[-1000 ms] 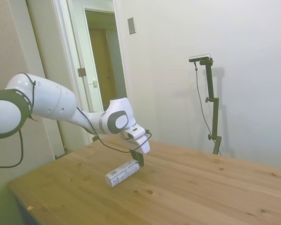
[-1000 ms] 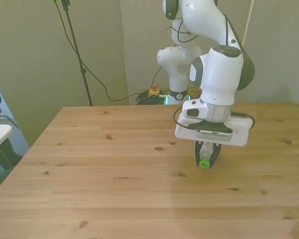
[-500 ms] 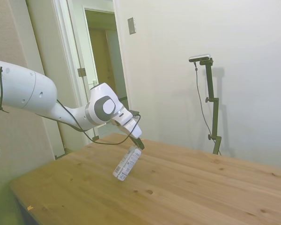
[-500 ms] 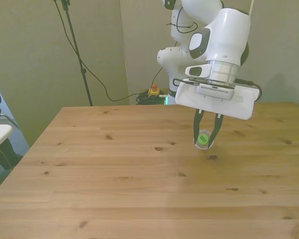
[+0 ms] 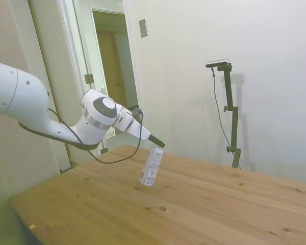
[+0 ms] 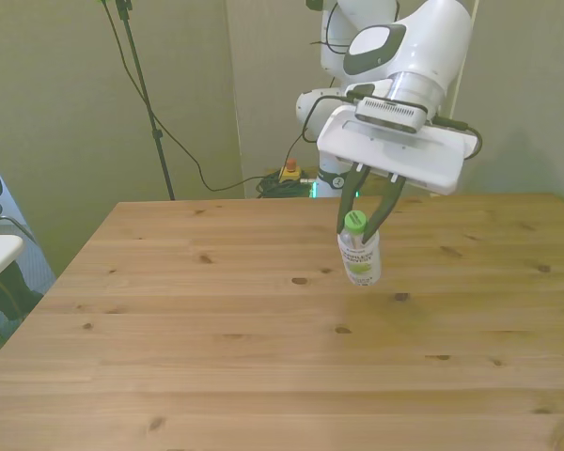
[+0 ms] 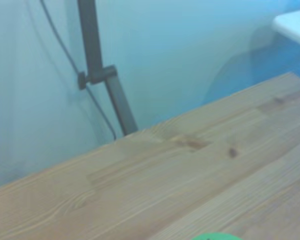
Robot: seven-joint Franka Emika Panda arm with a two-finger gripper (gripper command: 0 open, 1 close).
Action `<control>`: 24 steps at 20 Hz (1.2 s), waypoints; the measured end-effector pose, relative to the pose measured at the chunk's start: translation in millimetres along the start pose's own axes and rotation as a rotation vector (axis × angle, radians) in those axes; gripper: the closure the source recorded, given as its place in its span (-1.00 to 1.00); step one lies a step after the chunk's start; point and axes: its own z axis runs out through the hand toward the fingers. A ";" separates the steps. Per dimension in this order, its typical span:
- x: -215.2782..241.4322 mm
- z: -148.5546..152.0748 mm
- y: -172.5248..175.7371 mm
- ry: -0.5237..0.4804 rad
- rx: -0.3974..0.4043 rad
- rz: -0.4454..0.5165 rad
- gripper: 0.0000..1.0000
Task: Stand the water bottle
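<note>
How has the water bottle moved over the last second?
Yes. The water bottle, held by the gripper, swung from lying to nearly upright above the table.

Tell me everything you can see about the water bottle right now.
The water bottle is small, of clear plastic, with a bright green screw cap and a white wrap-around label with dark print. It is nearly upright, cap up, leaning slightly. The tool is shut on its neck, just below the cap. Its base is at or just above the wooden table; contact cannot be confirmed. Nothing else touches it.

Bare table (image 6: 216, 357) all around the water bottle (image 6: 359, 256).
</note>
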 end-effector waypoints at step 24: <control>-54.5 19.1 16.5 0.365 0.080 0.089 1.00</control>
